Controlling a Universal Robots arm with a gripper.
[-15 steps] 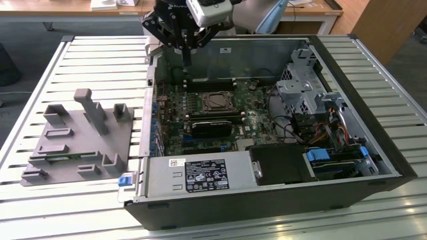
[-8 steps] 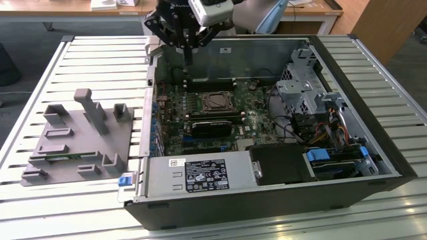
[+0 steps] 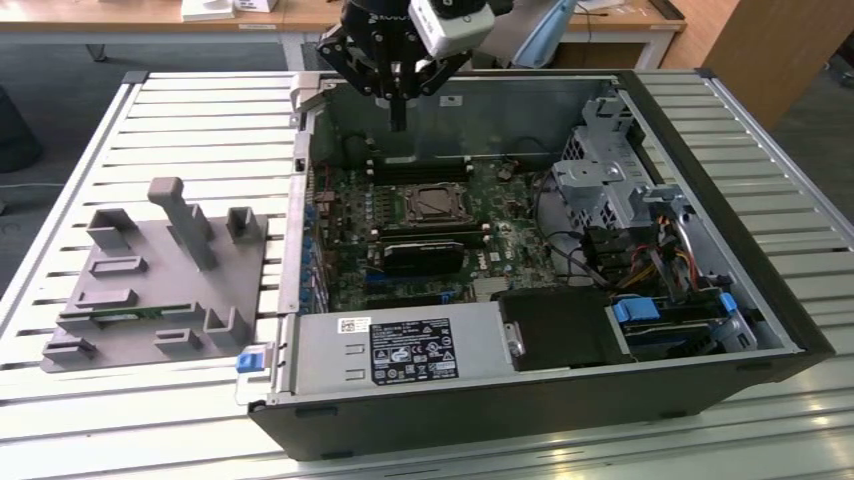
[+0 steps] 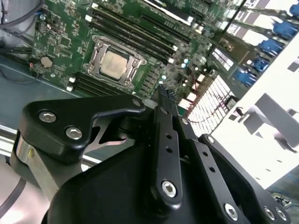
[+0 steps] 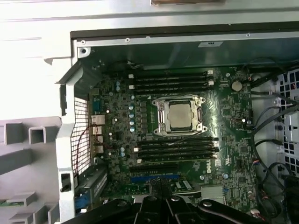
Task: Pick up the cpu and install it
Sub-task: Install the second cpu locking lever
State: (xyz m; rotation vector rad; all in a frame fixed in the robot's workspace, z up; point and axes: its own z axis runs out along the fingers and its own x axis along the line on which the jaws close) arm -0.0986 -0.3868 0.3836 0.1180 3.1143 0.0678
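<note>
The cpu [image 3: 431, 203], a small square chip with a silvery top, lies flat inside the metal-framed socket in the middle of the green motherboard [image 3: 350, 270]. It shows in both wrist views, in the first [image 5: 181, 115] and in the second [image 4: 114, 64]. My gripper [image 3: 396, 122] hangs above the motherboard in the open computer case, well above and a little left of the socket. Its black fingers are pressed together with nothing between them, as both the second [image 4: 162, 92] and first [image 5: 161, 196] wrist views show.
A grey holder fixture [image 3: 147, 290] with a green memory stick [image 3: 127, 315] lies on the slatted table at the exterior view's left. Inside the case are a black card [image 3: 427, 255], the power supply [image 3: 400, 350], a drive cage [image 3: 614, 170] and cables [image 3: 587, 255].
</note>
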